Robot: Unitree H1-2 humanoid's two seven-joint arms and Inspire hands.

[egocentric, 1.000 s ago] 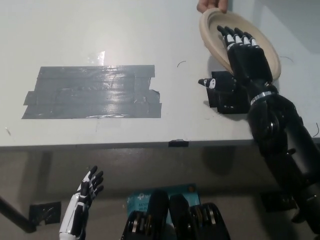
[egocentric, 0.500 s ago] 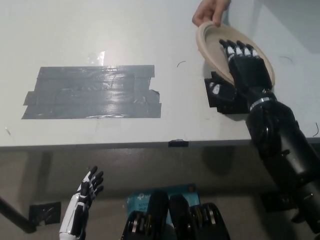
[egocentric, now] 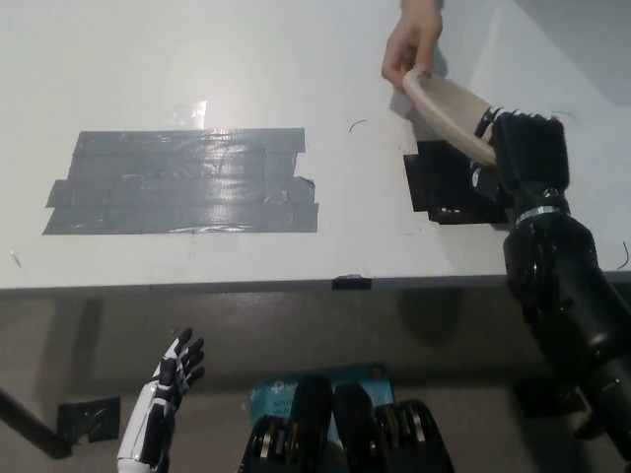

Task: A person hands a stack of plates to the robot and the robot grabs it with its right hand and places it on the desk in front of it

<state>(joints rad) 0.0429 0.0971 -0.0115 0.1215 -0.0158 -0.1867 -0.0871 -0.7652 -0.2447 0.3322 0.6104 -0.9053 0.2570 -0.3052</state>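
Your black right hand [egocentric: 527, 153] is clamping the near rim of the stack of plates [egocentric: 449, 110]. It's tilting on edge just beyond your fingers because the person's hand [egocentric: 414, 44] is gripping the far rim (mid-handover). Your white left hand [egocentric: 163, 389] is idling low, fingers spread.

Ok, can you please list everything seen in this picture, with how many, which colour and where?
desk: one, white, fills the upper part of the view
tape patch: one, grey, flat on the desk at the left
square patch: one, black, flat on the desk under the plates
tape piece: one, black, small, at the desk's front edge
plates: number unclear, beige, tilted above the desk, upper right
blue item: one, on the floor, partly hidden
person's hand: one, holds the plates' upper edge
right hand: one, black, closed on the plates' lower edge
left hand: one, white, open, lower left below the desk
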